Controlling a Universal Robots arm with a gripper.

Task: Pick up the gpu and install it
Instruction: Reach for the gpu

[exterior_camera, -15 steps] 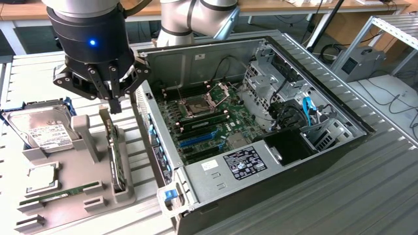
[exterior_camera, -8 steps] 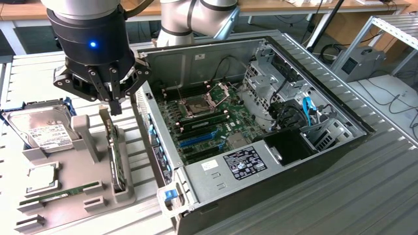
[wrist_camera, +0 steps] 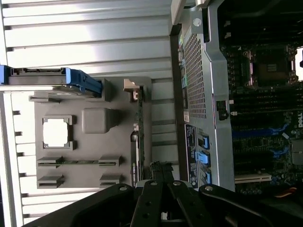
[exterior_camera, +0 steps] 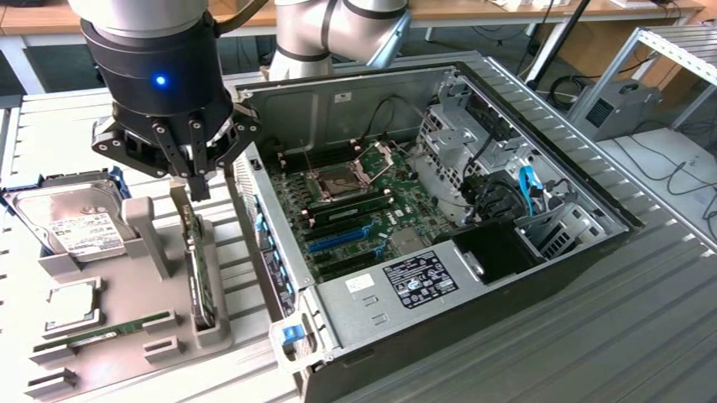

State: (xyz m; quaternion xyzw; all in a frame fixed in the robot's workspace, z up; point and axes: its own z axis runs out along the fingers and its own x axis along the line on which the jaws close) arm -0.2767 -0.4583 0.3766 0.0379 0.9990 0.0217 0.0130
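Gripper (exterior_camera: 193, 180) hangs just above the gpu (exterior_camera: 200, 269), fingers drawn together and clamped on nothing. The card stands on edge in a slot of the grey holder (exterior_camera: 134, 353), just beside the open pc case (exterior_camera: 336, 319). The hard drive (exterior_camera: 76, 222), processor chip (exterior_camera: 73, 302) and memory stick (exterior_camera: 107, 330) sit in the same holder.

Risk, as I judge it: the card is thin and tall (little to bite on), so an off-centre pinch could tip it in the slot or let it slip. The fingers could also clip the grey post (exterior_camera: 146, 231) nearby.

Holder and case rest on a ribbed pale metal table (exterior_camera: 627, 336), w/ desks, cables and a metal rack (exterior_camera: 672, 50) behind.
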